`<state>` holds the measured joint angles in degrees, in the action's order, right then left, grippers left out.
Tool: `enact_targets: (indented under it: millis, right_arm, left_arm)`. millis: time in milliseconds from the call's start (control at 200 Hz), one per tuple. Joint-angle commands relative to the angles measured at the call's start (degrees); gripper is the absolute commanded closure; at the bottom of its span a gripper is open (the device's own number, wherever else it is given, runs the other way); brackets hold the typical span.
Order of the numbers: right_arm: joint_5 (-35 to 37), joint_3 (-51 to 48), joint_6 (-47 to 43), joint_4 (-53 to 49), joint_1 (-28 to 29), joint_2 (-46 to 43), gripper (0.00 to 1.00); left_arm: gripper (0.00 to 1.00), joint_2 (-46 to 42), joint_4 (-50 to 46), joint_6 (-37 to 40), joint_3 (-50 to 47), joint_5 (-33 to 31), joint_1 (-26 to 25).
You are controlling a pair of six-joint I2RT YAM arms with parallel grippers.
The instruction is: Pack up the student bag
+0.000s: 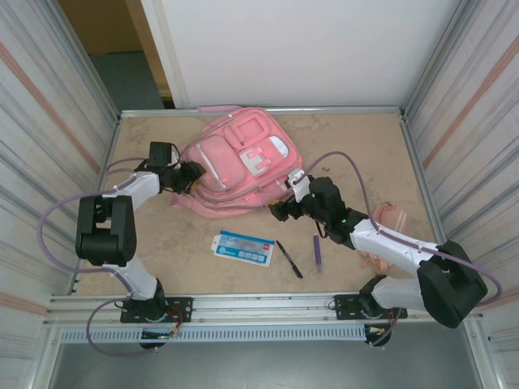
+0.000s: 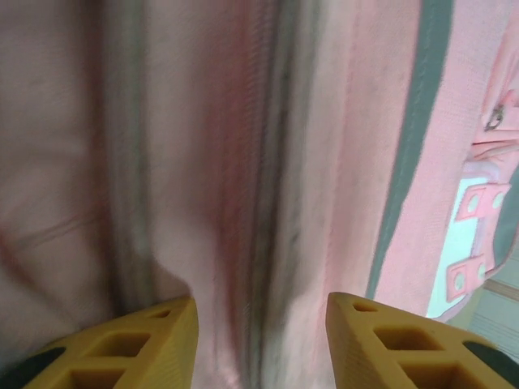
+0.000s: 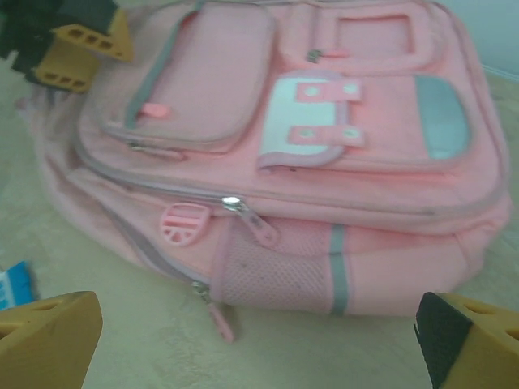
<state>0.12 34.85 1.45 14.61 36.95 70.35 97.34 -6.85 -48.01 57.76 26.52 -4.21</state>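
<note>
1. Top external view. The student bag (image 1: 243, 158) lies flat, front up, at the far middle of the table (image 1: 162, 259). The left gripper (image 1: 193, 174) is against the bag's left edge, and the right gripper (image 1: 284, 203) is just off its near right corner. Three items lie loose on the table nearer the arm bases, apart from the bag: a blue-and-white packet (image 1: 243, 248), a black pen (image 1: 289, 258) and a purple pen (image 1: 317, 252). A small pink item (image 1: 389, 217) sits beside the right arm.

2. Left wrist view. The yellow fingers (image 2: 154, 340) stand apart, closing. Pink fabric and a grey zipper line run between them, with no visible pinch. Contact cannot be confirmed because the view is blurred.

3. Right wrist view. The jaws are spread wide, with nothing between them. The front pockets appear zipped shut. The main zipper pull (image 3: 231, 203) sits above a mesh side pocket (image 3: 276, 271). The white-and-pink patch (image 3: 312, 121) is on a front pocket. The bag's interior is hidden.
</note>
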Motion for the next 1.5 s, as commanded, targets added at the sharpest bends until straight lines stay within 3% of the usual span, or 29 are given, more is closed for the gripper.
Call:
enact_targets:
  millis: [0, 90, 155, 180, 236, 306, 431, 526, 697, 842, 1092, 1283, 1493]
  right_arm:
    - [6.7, 3.4, 14.3, -4.5, -3.5, 0.1, 0.01]
    - [9.9, 10.3, 24.0, -19.3, -6.0, 2.4, 0.01]
    - [-0.2, 14.3, 21.1, -23.3, -8.6, 6.2, 0.00]
    - [-3.3, 15.0, 20.0, -23.4, -9.3, 7.6, 0.04]
    - [-5.9, 16.5, 19.6, -23.5, -9.3, 10.2, 0.08]
    - [-7.7, 18.7, 18.0, -24.3, -8.7, 13.3, 0.10]
    - [-11.9, 24.2, 12.2, -27.8, -6.9, 19.6, 0.11]
    - [-14.0, 31.2, 7.7, -33.9, -5.8, 25.8, 0.18]
    - [-16.9, 37.0, 3.9, -35.2, -7.3, 32.6, 0.25]
    - [-25.3, 39.1, -0.4, -36.1, -9.3, 35.5, 0.32]
    - [-31.3, 39.8, -2.0, -33.7, -10.2, 39.0, 0.37]
    - [-36.6, 41.1, -2.2, -33.1, -10.5, 40.9, 0.47]
    - [-38.4, 41.3, -2.8, -34.9, -10.9, 39.2, 0.77]
  left_arm:
    - [0.57, -0.2, 4.7, -0.3, 1.4, 1.3, -0.8]
    - [0.61, -0.9, 2.4, 1.0, 2.3, -1.6, -1.5]
    - [0.72, 0.1, 1.2, 2.2, 3.8, -1.7, -1.9]
    - [0.79, 0.9, 1.0, 2.5, 4.4, -0.9, -2.0]
    - [0.92, 2.2, 0.5, 2.4, 5.2, 1.2, -2.2]
    - [1.00, 2.0, 0.5, 1.0, 5.3, 2.4, -2.6]
    - [1.00, -2.3, -4.7, 0.0, 7.0, 2.4, -3.5]
    - [1.00, -5.3, -10.4, -0.1, 9.8, 2.0, -4.0]
    - [1.00, -5.0, -17.3, 1.8, 17.1, 7.4, -4.1]
    - [1.00, -4.8, -17.5, 0.4, 18.3, 8.2, -4.1]
    - [1.00, -5.7, -16.3, -1.4, 17.7, 10.3, -4.6]
    - [1.00, -5.8, -16.2, -2.0, 17.4, 11.1, -3.7]
    - [1.00, -6.1, -16.6, -1.9, 17.3, 11.2, -2.9]
